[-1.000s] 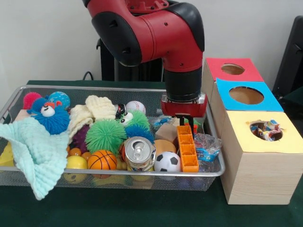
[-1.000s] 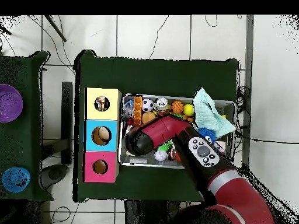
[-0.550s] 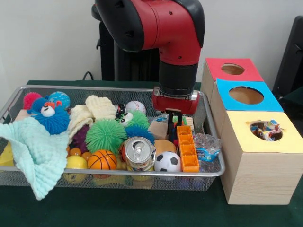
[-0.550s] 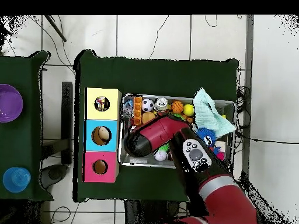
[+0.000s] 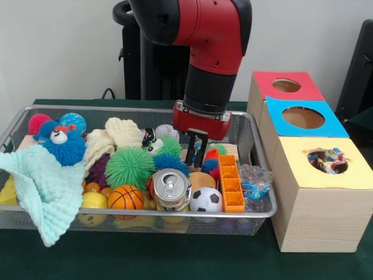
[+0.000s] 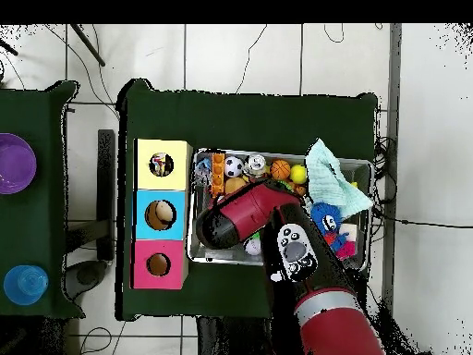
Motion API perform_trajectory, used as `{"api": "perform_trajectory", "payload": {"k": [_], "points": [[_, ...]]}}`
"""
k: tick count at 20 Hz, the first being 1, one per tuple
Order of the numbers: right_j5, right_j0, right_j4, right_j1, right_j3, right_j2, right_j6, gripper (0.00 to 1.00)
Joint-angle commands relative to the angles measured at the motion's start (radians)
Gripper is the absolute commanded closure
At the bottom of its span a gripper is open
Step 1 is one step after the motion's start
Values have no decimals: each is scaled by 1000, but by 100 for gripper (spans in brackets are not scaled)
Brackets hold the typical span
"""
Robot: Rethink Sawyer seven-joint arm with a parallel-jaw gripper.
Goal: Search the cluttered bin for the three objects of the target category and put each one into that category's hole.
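While the clear snack packet (image 5: 254, 181) lies at the right end of the wire bin (image 5: 145, 214), just beside the orange block strip (image 5: 231, 182), more bright wrappers (image 5: 328, 160) show inside the hole of the yellow box (image 5: 317, 198). The gripper (image 5: 196, 153) hangs over the bin's right part, behind the drink can (image 5: 172, 188) and the small soccer ball (image 5: 206, 200). Half a second ago it stood lower and closer to the orange strip; it has since risen and shifted away from the boxes, and the arm leans more. Something pale and bluish shows at its tip, but whether the closed gripper is grasping that cannot be told.

Only the front view shows the gripper; from overhead the arm (image 6: 242, 214) covers it and the bin's centre. Overhead shows a pale rounded thing (image 6: 163, 214) inside the blue box's hole, which the front view does not. It also shows a purple bowl (image 6: 14, 163) on a separate table.
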Motion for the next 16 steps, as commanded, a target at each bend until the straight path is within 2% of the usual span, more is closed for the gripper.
{"api": "perform_trajectory", "payload": {"k": [1, 8, 11, 16], "points": [[-79, 6, -20, -7, -110, -113, 142, 100], [-102, 37, -2, -5, -121, -164, 154, 100], [-126, 96, -28, -13, -158, -248, 236, 100], [-179, 203, -39, 21, -218, -399, 368, 100]]}}
